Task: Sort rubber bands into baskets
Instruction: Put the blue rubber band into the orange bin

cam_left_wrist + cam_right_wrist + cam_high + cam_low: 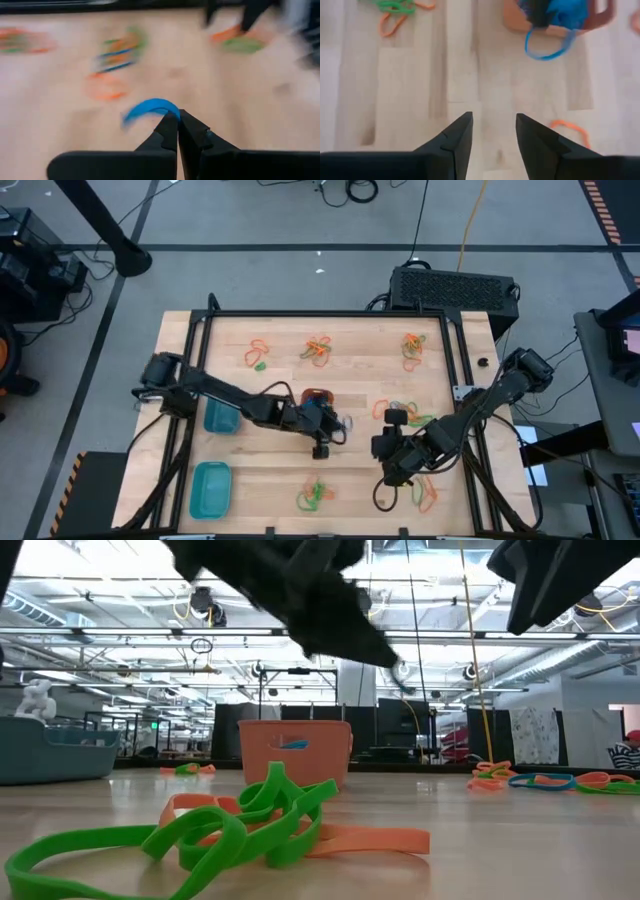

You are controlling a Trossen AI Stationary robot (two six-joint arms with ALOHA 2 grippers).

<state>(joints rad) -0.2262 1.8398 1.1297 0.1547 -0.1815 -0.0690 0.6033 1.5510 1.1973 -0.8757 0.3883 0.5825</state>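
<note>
My left gripper [177, 119] is shut on a blue rubber band [149, 107] at mid-table [338, 428], just to the right of the orange basket [316, 395]. The right wrist view shows that band as a loop [547, 48] under the left gripper's fingers. My right gripper [492, 127] stands open over bare wood to the right of it [384, 448], holding nothing. The blue-teal basket [222, 417] and the teal rectangular basket [210, 488] stand on the table's left side. Piles of rubber bands [318, 350] lie on the table. My left gripper pinches one spot of the blue band's loop [167, 111] between its two fingertips. The fingers slant downward, coming from the table's left. The rest of the band hangs as an open loop [535, 50] below the fingers, off the wood.
More band piles lie at the far left [260, 355], far right [412, 348], right of centre [400, 412], near centre [315, 498] and near right [428, 492]. Green and orange bands [230, 825] fill the low view's foreground. A black frame [200, 330] edges the table.
</note>
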